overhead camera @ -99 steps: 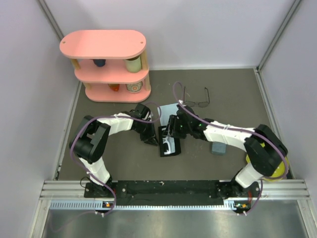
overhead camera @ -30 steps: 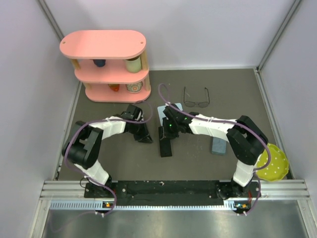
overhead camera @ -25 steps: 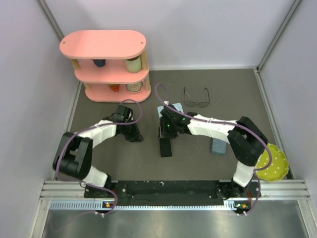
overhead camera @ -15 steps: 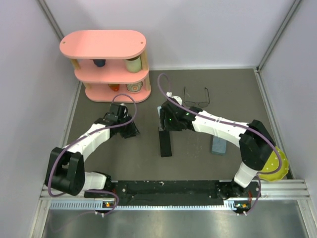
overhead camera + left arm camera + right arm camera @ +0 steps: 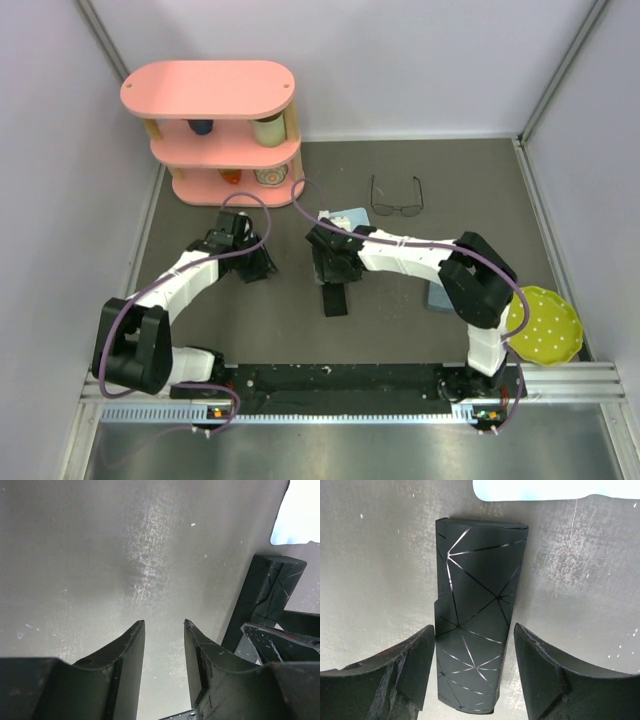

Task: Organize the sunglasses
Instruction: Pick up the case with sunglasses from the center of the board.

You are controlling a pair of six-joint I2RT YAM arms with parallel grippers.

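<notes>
Top external: sunglasses (image 5: 397,204) beyond right claw (image 5: 334,268)

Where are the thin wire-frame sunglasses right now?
In the top view, the wire-frame sunglasses lie right of the pink shelf, just beyond the light blue cloth.

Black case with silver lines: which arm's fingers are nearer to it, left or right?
Right. The right fingers stand open on either side of the black case. The left fingers hang open over the table, apart from it, to its left.
</notes>
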